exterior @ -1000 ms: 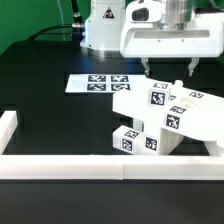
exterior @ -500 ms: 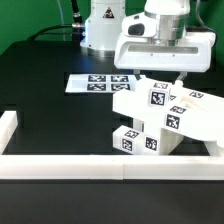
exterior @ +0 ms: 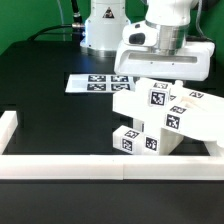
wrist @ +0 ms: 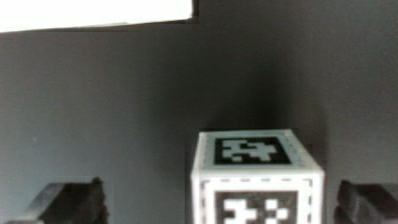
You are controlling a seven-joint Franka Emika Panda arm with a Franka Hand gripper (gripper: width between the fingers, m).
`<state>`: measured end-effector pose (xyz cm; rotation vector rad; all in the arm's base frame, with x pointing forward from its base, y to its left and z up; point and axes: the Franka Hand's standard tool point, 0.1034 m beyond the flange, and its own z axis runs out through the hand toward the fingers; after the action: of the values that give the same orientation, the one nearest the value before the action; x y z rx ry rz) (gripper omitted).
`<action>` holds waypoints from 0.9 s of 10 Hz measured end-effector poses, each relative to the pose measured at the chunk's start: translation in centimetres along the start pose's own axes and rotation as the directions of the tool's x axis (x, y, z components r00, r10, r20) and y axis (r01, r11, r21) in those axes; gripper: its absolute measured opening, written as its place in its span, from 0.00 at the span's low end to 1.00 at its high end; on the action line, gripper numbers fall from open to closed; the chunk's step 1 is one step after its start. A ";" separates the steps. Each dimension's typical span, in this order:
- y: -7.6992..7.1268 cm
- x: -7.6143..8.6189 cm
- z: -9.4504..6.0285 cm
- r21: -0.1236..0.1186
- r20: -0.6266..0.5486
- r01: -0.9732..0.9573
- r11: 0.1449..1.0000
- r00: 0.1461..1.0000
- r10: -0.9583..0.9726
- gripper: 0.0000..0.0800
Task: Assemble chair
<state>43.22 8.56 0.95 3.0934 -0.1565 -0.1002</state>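
Black table | exterior: chair cluster | wrist: gripper apparently open, straddling tagged block

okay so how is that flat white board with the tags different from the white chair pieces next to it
The marker board is thin and lies flat on the table; the chair parts are thick, blocky and piled up, some tilted. The marker board carries its tags in a tight group on top; the chair's tags are spread over different faces. Both are white with black-and-white square tags.
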 end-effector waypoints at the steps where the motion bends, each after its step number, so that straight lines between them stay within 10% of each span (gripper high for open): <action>1: 0.1 0.0 0.2 -0.003 0.002 -0.001 1.000 1.000 0.001 0.81; 4: 0.1 0.0 0.2 -0.003 0.003 -0.002 1.000 1.000 0.002 0.65; 5: 0.1 0.0 0.2 -0.003 0.003 -0.003 1.000 1.000 0.003 0.43; 9: 0.1 0.0 0.2 -0.003 0.003 -0.003 1.000 1.000 0.003 0.35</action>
<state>43.15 8.42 0.72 3.0899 -0.1611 -0.1043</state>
